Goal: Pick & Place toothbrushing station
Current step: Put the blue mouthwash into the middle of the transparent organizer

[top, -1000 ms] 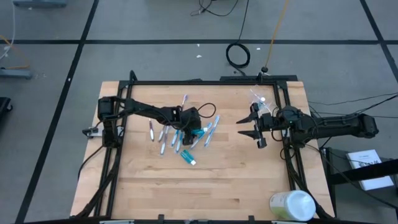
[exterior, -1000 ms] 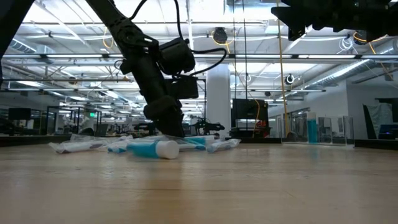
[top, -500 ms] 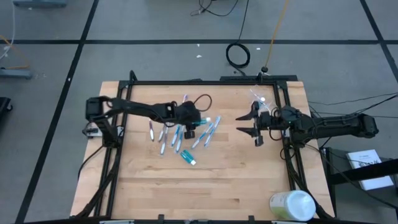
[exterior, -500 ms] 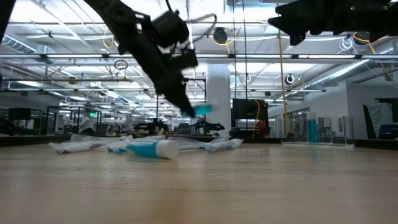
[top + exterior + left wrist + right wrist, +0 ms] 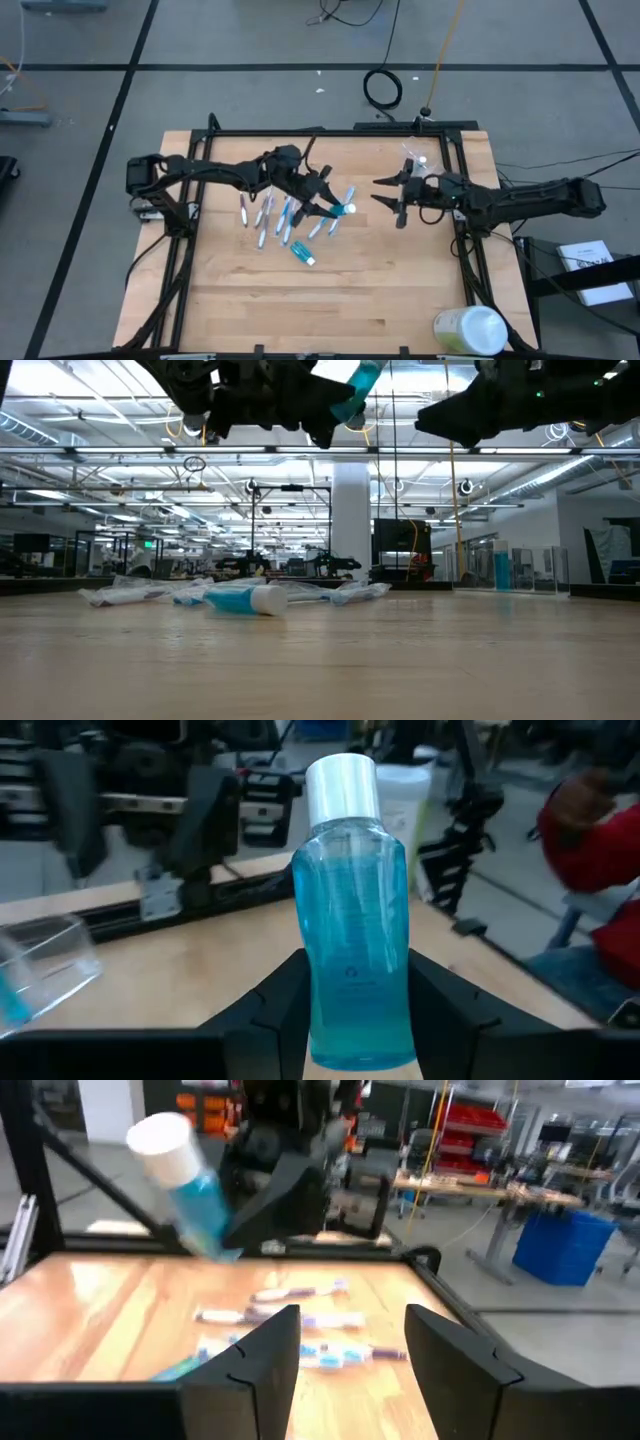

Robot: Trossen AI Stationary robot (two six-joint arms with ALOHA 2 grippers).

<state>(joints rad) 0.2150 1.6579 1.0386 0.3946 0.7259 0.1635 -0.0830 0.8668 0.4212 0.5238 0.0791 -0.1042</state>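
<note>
At centre frame, above the wooden table [image 5: 380, 300], the left gripper [image 5: 333, 209] clamped a blue bottle [image 5: 352, 920] (white-capped) in mid-air. The right gripper [image 5: 388, 196], fingers spread and empty, faced it. Toothbrushes [image 5: 268, 218] lay scattered below, centre-left.

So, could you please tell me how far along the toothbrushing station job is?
One bottle looks placed so far. In hand: the left gripper holds a blue white-capped bottle above the table, and the right gripper faces it with fingers apart. Left: the toothbrushes and another bottle lie on the table; the clear cup holds a blue bottle.
</note>
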